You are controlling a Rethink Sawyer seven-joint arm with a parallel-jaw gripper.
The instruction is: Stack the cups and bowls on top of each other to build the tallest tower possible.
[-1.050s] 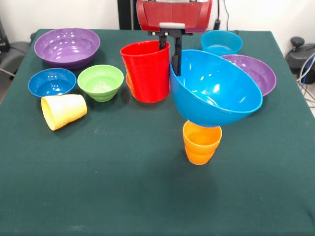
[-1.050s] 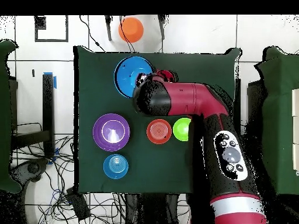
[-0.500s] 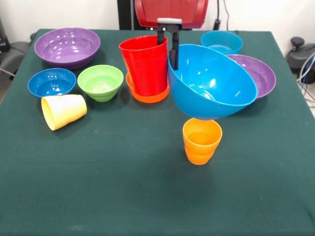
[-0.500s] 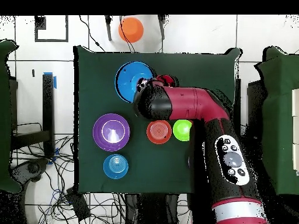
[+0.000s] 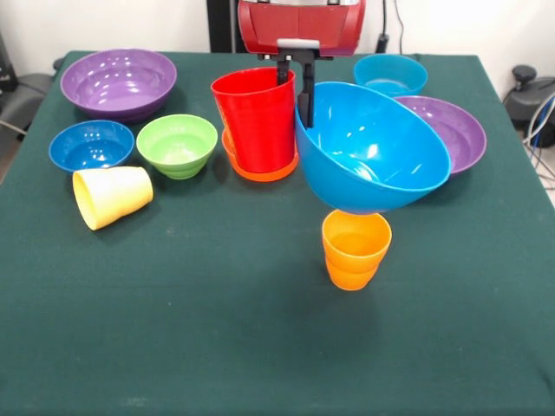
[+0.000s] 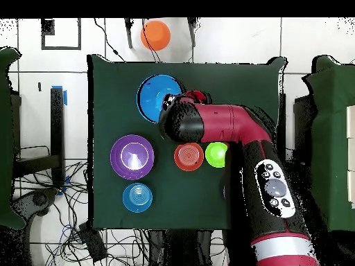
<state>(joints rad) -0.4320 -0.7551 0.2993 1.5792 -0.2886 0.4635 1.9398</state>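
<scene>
My gripper [image 5: 295, 102] is shut on the left rim of the large blue bowl [image 5: 375, 149], one finger inside it and one outside. The bowl hangs tilted, its base just above an upright orange cup [image 5: 355, 250]. Left of the gripper, a red cup [image 5: 257, 120] hangs from its fingers above a small orange bowl [image 5: 260, 169]. A yellow cup [image 5: 111, 196] lies on its side at the left. In the overhead view the arm [image 6: 229, 128] covers the gripper, and the blue bowl [image 6: 157, 95] shows beside it.
A green bowl [image 5: 177, 143], a dark blue bowl [image 5: 91, 145] and a purple bowl [image 5: 119, 82] sit at the left. A second purple bowl [image 5: 455, 128] and a cyan bowl [image 5: 390, 74] are behind the held bowl. The table [image 5: 217, 347] is dark green.
The gripper has barely moved with the blue bowl and the red cup, and the bowl's base still overlaps the orange cup's mouth. Everything else has stayed put.
</scene>
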